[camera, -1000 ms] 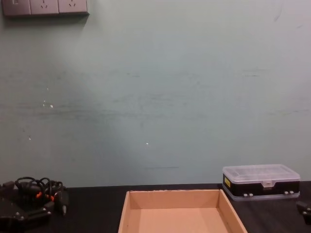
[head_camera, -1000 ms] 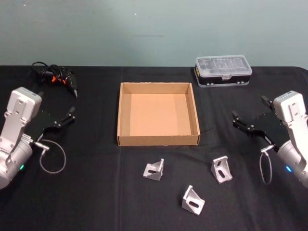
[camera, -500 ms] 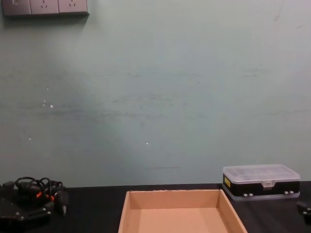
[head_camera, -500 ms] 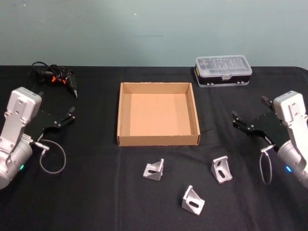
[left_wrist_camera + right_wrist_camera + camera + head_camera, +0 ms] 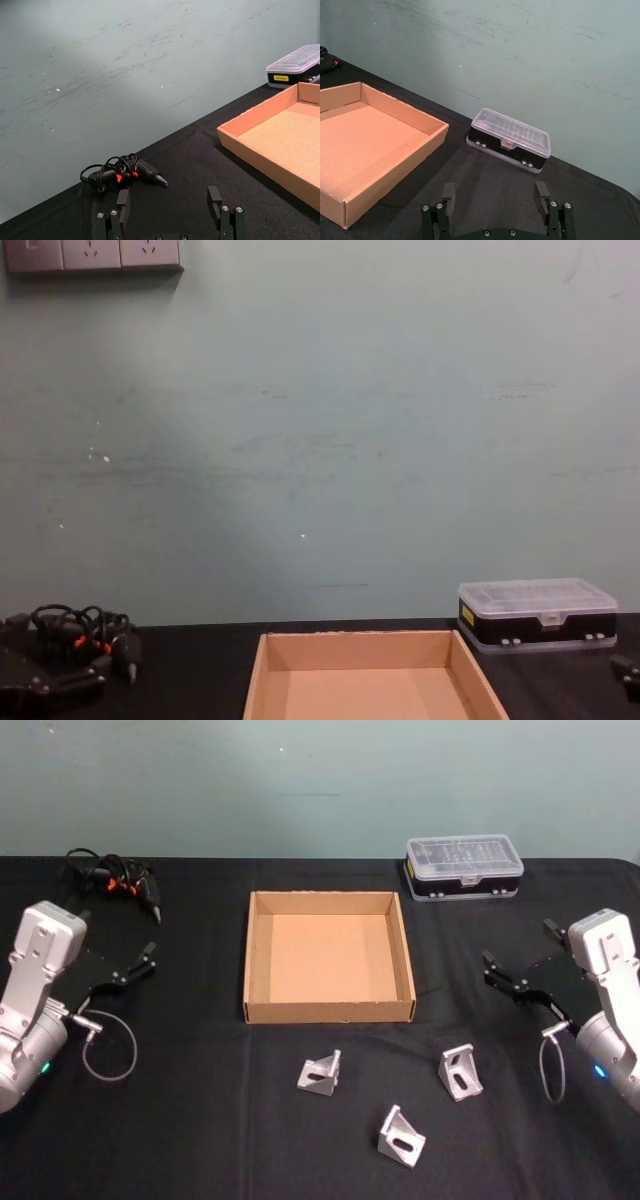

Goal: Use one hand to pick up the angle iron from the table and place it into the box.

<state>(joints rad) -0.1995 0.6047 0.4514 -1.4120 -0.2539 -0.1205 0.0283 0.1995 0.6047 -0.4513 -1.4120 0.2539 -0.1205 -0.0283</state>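
Three silver angle irons lie on the black table point(image 5: 200, 1120) in front of the box: one at the left point(image 5: 320, 1073), one at the right point(image 5: 460, 1071), one nearest me point(image 5: 401, 1136). The tan cardboard box point(image 5: 328, 1011) sits at the table's centre with nothing in it; its walls also show in the wrist views point(image 5: 260, 150) point(image 5: 395, 170) and the chest view point(image 5: 365, 637). My left gripper point(image 5: 118, 935) point(image 5: 169, 197) hovers open far left of the box. My right gripper point(image 5: 518, 948) point(image 5: 495, 192) hovers open to the box's right. Neither holds anything.
A black plastic case with a clear lid point(image 5: 464, 866) point(image 5: 509, 139) stands behind the box at the right. A black tool with orange marks and a coiled cable point(image 5: 115, 880) point(image 5: 125, 172) lies at the back left. A teal wall runs along the table's far edge.
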